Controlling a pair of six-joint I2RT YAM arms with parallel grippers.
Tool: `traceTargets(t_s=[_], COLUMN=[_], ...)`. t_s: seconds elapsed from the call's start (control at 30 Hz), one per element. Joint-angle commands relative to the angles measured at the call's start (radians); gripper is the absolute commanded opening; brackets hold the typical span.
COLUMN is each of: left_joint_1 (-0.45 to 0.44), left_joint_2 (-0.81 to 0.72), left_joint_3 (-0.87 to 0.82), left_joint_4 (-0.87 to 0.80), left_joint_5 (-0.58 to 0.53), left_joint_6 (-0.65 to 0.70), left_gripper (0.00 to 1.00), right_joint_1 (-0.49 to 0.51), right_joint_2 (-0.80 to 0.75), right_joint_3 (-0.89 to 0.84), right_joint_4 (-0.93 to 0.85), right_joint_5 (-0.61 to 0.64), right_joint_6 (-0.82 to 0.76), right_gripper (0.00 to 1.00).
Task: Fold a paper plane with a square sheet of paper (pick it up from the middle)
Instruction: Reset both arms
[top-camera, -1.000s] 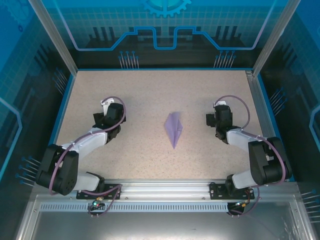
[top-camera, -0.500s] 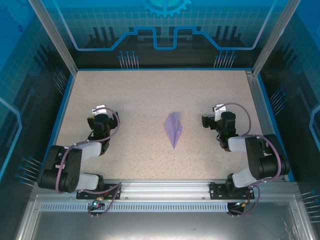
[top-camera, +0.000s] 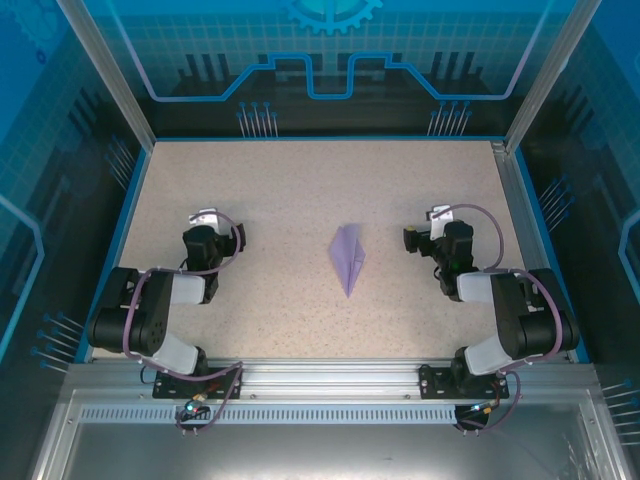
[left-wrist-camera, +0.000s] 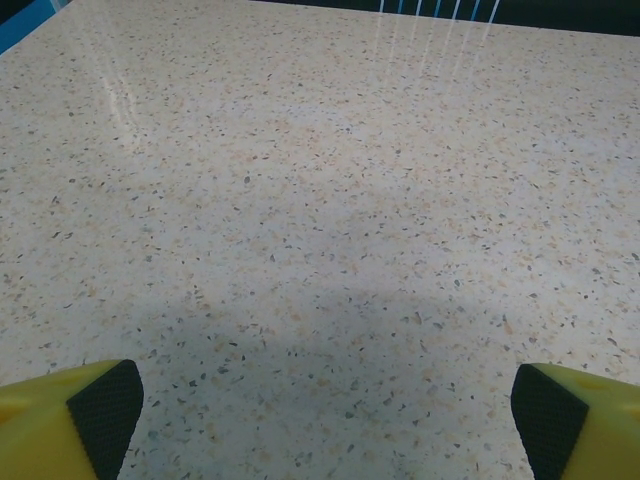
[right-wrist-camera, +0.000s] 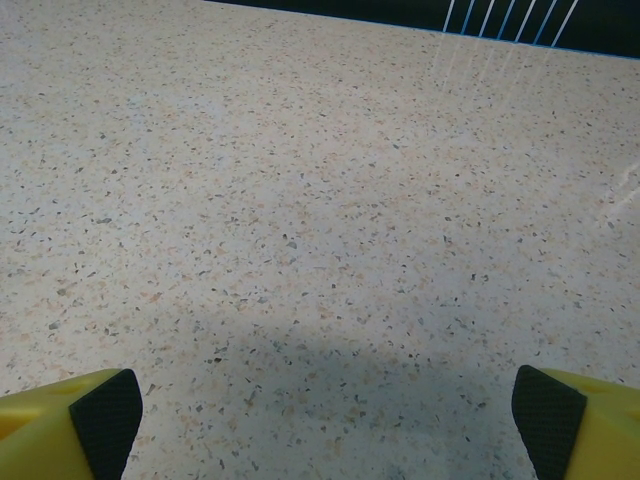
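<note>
Your left gripper (top-camera: 204, 225) is sitting low over the speckled table (top-camera: 300, 180), and its two fingers are standing wide apart. In the left wrist view you are seeing the left gripper (left-wrist-camera: 325, 415) from behind. One yellow finger with a black pad (left-wrist-camera: 105, 415) is poking in at each bottom corner. Nothing but bare table is lying between them, so this hand is holding nothing.

Your right gripper (top-camera: 440, 225) is doing the same on the other side. In the right wrist view the right gripper (right-wrist-camera: 325, 415) is spread wide too. Its black pads (right-wrist-camera: 105, 415) are showing at the two bottom corners with only table between them. This hand is not holding anything either.

The paper plane (top-camera: 347, 258) is lying flat on the table between your two hands. It is sitting off to the right of your left gripper and off to the left of your right gripper, a bit nearer to the right one. It is well apart from both, and neither hand is touching it. It is pale purple and looking like a thin kite with a fold line down its middle. Its long sharp tip is pointing back toward the arm bases.

Both arms are bending back close to their bases, and both grippers are pointing toward the far side of the table.
</note>
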Motion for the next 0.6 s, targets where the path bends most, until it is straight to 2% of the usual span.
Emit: traceTargets(t_s=[0.0,0.57], left_joint_1=[-0.002,-0.002], left_joint_2=[-0.008,-0.009], left_joint_3=[0.020,0.021], left_joint_4=[0.027,0.027], left_joint_5=[0.026,0.026], left_joint_6=[0.010,0.011], left_gripper=[0.99,0.99], right_joint_1=[-0.018,-0.016], right_joint_2=[0.004,0.004], right_joint_3=[0.020,0.022], right_joint_4=[0.030,0.026], right_joint_5=[-0.010,-0.014], right_joint_6=[0.004,0.001], right_gripper=[0.99,0.99])
